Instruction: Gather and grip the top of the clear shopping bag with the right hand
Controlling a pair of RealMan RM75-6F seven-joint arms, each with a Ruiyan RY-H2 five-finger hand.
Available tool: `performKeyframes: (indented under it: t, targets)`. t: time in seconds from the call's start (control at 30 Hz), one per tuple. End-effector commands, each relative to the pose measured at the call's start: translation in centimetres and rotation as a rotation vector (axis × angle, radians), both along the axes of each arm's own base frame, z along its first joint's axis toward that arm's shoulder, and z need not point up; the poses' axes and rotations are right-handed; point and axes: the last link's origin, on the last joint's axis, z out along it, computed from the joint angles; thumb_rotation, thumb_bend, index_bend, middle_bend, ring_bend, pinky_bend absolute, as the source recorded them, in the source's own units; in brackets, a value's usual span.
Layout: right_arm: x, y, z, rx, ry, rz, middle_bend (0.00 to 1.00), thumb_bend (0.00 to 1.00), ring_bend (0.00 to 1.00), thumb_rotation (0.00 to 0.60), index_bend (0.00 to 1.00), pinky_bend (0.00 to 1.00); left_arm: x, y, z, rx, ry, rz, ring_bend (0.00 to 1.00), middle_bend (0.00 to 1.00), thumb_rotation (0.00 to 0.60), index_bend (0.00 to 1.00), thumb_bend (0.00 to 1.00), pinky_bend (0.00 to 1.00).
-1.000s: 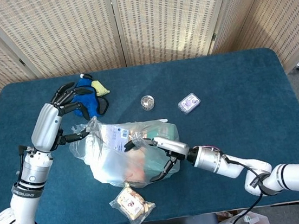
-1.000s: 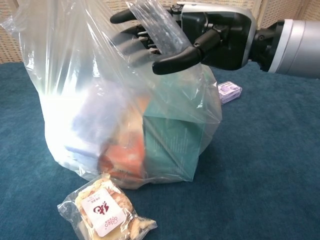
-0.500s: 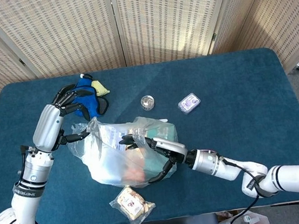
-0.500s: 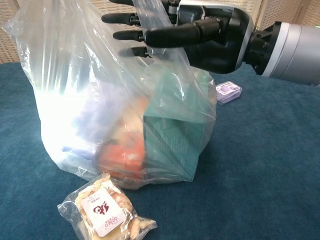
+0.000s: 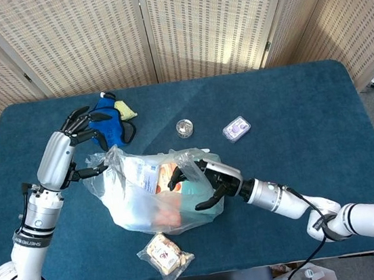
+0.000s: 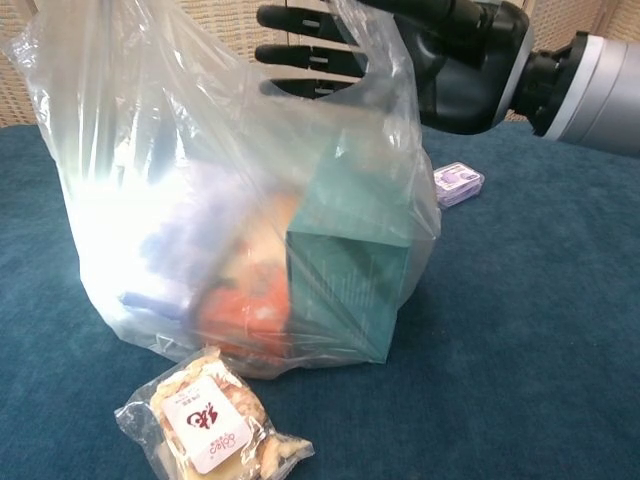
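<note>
Both views are bright and evenly lit. In the head view a pale patch of light falls on the screen (image 5: 207,25) at upper centre, and shadows on the table (image 5: 293,113) are soft and short. In the chest view the bag (image 6: 200,200) glares white at centre left, blurring its contents; the near packet (image 6: 205,420) stays sharp.

- We lose the clear shopping bag (image 6: 200,180) top past the chest view's upper edge.
- Its blue and orange contents blur.
- The small round tin (image 5: 184,127) is unreadable.

Glossy clear plastic bag (image 6: 200,150); matt cloth table (image 5: 294,120).
</note>
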Motion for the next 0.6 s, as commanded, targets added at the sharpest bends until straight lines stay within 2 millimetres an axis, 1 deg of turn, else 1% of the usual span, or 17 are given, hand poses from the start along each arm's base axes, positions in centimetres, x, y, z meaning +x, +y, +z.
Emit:
performKeyframes:
  t: [0.03,0.1,0.13,0.23,0.27,0.3,0.37,0.43,0.5,0.6]
  targets:
    - [-0.7,-0.5,0.6,0.015,-0.032,-0.046,0.49,0.0,0.38,0.6,0.47,0.3,-0.1,0.0,0.1,0.001,-0.001,0.001,0.25,0.26,0.6,0.62,0.31,0.09]
    - [-0.7,-0.8,0.6,-0.004,-0.021,-0.05,0.49,0.0,0.39,0.6,0.49,0.3,-0.1,0.0,0.1,0.002,-0.001,0.003,0.25,0.26,0.6,0.62,0.31,0.09]
    - [-0.6,-0.8,0.4,-0.019,0.001,-0.029,0.47,0.0,0.38,0.6,0.48,0.3,-0.1,0.0,0.2,0.004,-0.003,0.004,0.25,0.26,0.6,0.62,0.31,0.1]
    - [0.3,-0.6,-0.2,-0.065,0.074,0.061,0.3,0.0,0.24,0.6,0.32,0.23,0.0,0.1,0.3,0.006,-0.009,0.002,0.25,0.26,0.6,0.62,0.31,0.09]
    - [0.6,-0.5,-0.4,-0.079,0.089,0.084,0.23,0.0,0.18,0.6,0.24,0.2,0.0,0.0,0.3,0.007,-0.011,0.001,0.25,0.26,0.6,0.62,0.31,0.09]
    - [0.9,-0.3,-0.6,-0.091,0.099,0.105,0.2,0.0,0.15,0.6,0.2,0.18,0.1,0.0,0.3,0.008,-0.012,0.0,0.25,0.26,0.6,0.62,0.31,0.09]
    - [1.7,0.1,-1.0,-0.105,0.108,0.144,0.16,0.0,0.12,0.6,0.14,0.17,0.2,0.0,0.4,0.011,-0.016,-0.005,0.25,0.26,0.6,0.62,0.31,0.09]
    - [2.4,0.5,-1.2,-0.114,0.108,0.175,0.14,0.0,0.1,0.6,0.11,0.15,0.4,-0.1,0.5,0.012,-0.018,-0.01,0.25,0.26,0.6,0.62,0.31,0.09]
    - [2.8,0.7,-1.3,-0.123,0.103,0.193,0.12,0.0,0.08,0.6,0.06,0.13,0.5,-0.3,0.5,0.007,-0.015,-0.013,0.25,0.26,0.6,0.62,0.31,0.09]
    - [3.2,0.9,-1.4,-0.134,0.099,0.205,0.1,0.0,0.05,0.6,0.02,0.09,0.6,-0.4,0.4,0.003,-0.01,-0.016,0.25,0.26,0.6,0.62,0.31,0.09]
